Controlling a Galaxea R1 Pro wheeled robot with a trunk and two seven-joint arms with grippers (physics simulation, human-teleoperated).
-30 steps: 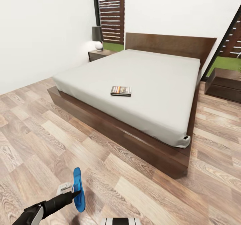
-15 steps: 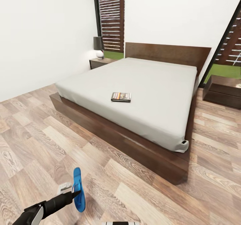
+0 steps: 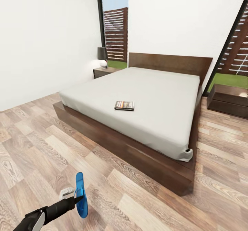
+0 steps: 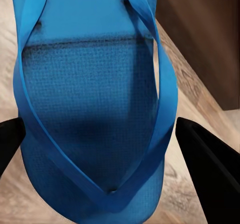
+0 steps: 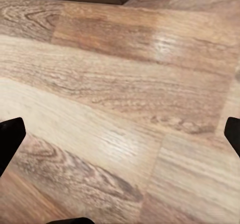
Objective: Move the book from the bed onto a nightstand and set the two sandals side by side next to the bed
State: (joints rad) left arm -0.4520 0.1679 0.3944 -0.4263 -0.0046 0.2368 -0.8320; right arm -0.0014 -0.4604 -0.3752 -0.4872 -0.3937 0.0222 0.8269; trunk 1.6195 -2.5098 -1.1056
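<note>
While the left claw (image 3: 80, 197) carries one blue sandal (image 3: 80, 194) above the floor, the robot faces the bed from well back.

Pinched on edge in that claw, the sandal hangs upright over the wood-plank floor (image 3: 144, 203), its straps and textured sole close up in the left wrist view (image 4: 95, 109). The right claw (image 5: 120, 139) is spread wide over bare planks and holds nothing. On the bed (image 3: 137, 100) the book (image 3: 124, 105) lies flat near the foot edge of the mattress, untouched; one nightstand (image 3: 103, 71) with a lamp stands by the far wall, another (image 3: 229, 98) on the bed's other side. The sandal step seems to be in hand: the next move likely calls for rolling closer and laying the sandal flat on the floor just beside the bed frame, leaving room for its mate.
</note>
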